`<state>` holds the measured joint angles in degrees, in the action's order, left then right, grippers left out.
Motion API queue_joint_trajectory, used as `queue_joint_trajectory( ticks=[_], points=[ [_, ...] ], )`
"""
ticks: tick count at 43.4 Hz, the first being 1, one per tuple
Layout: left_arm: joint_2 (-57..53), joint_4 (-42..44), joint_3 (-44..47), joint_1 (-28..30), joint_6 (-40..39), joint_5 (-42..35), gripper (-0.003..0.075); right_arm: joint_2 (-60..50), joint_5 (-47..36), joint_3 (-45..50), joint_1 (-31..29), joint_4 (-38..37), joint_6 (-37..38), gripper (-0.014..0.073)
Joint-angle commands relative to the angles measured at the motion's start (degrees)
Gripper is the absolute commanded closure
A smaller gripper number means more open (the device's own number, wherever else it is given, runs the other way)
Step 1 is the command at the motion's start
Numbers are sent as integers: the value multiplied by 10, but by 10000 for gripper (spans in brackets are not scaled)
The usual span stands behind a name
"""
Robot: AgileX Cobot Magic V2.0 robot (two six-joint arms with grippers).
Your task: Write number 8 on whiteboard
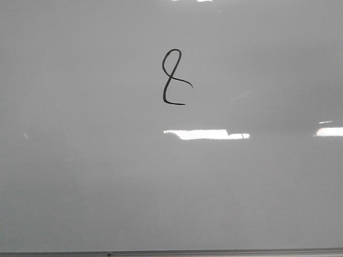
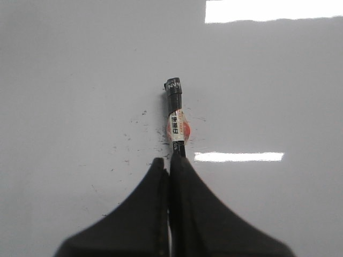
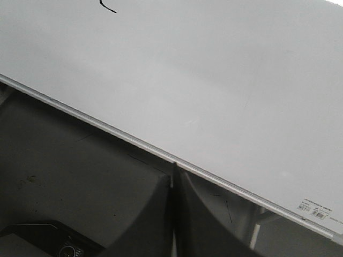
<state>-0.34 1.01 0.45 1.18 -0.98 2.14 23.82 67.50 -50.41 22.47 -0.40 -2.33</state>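
Note:
The whiteboard (image 1: pixel 80 176) fills the front view, with its grey frame edge along the bottom. A thin black number 8 (image 1: pixel 174 77) is drawn on it, upper loop closed, lower loop open. No gripper shows in the front view. In the left wrist view my left gripper (image 2: pixel 171 160) is shut on a black marker (image 2: pixel 176 115) with a white and red label, its tip pointing at the whiteboard (image 2: pixel 64 80). In the right wrist view my right gripper (image 3: pixel 172 179) is shut and empty over the dark table, beside the whiteboard (image 3: pixel 214 80) frame. A bit of black stroke (image 3: pixel 107 6) shows there.
Bright rectangular glare patches (image 1: pixel 206 134) lie on the board. Small black ink specks (image 2: pixel 134 144) dot the board near the marker. A dark table surface (image 3: pixel 64 166) lies beside the board's frame edge (image 3: pixel 134 142); a small label (image 3: pixel 313 210) sits at the board corner.

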Motion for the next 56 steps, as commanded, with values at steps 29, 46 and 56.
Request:
queue_joint_trajectory(
  ticks=[29, 46, 56],
  points=[
    [-8, -5, 7, -10, -2, -53, 741, 6, -34, -11, -3, -8, -1, 702],
    [-8, -5, 7, -10, -2, -53, 741, -3, -45, -5, -8, -26, -1, 701],
    [-7, -5, 7, -10, -2, -53, 741, -82, -240, 110, -98, -27, -1, 701]
  ],
)
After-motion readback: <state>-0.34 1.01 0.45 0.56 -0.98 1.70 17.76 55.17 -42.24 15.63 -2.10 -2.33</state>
